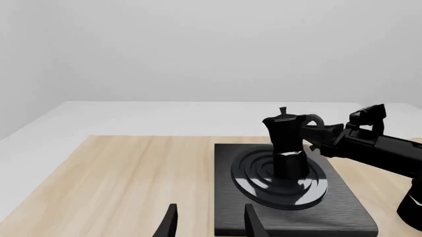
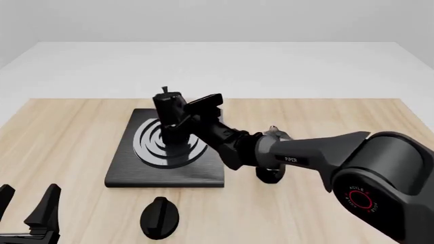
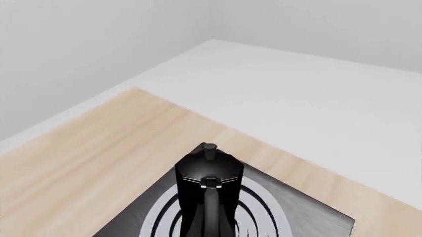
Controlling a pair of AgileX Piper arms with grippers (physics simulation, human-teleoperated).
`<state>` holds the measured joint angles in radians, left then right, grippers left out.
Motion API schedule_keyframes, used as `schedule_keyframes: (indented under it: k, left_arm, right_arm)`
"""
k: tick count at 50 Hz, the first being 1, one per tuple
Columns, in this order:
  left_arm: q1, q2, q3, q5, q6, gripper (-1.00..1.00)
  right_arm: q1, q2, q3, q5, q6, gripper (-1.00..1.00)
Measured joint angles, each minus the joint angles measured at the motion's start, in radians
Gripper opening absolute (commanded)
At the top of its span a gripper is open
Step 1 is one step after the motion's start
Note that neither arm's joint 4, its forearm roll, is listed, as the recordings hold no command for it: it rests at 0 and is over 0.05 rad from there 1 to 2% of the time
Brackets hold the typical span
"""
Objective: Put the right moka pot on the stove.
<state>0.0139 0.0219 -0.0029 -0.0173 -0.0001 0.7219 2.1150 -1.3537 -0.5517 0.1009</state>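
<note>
While the right gripper [image 2: 192, 114] is pinching the right moka pot [image 2: 169, 119] over the stove [image 2: 203, 173] rings, lowering straight is looking wise; the left gripper [image 2: 28, 206] is idling spread.

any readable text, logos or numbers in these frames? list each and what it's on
"PIPER": small white letters on the right arm's forearm link, front view.
Red ring logo with tiny red lettering on the right arm's base joint: too small to read with certainty.
Nothing legible on the moka pot, the stove or the knob.
Both wrist views show no text.
</note>
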Motion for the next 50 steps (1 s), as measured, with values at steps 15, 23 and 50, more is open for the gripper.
schedule_keyframes:
  k: [15, 23, 50]
  left_arm:
    - [0.0, 0.0, 0.0, 0.0, 0.0, 1.0]
    - [0.0, 0.0, 0.0, 0.0, 0.0, 1.0]
    - [0.0, 0.0, 0.0, 0.0, 0.0, 1.0]
  right_arm:
    - [-0.001, -0.023, 0.085, -0.046, 0.008, 1.0]
    - [-0.003, -0.03, 0.115, -0.054, 0.007, 1.0]
    - [0.012, -0.123, 0.221, -0.061, -0.029, 1.0]
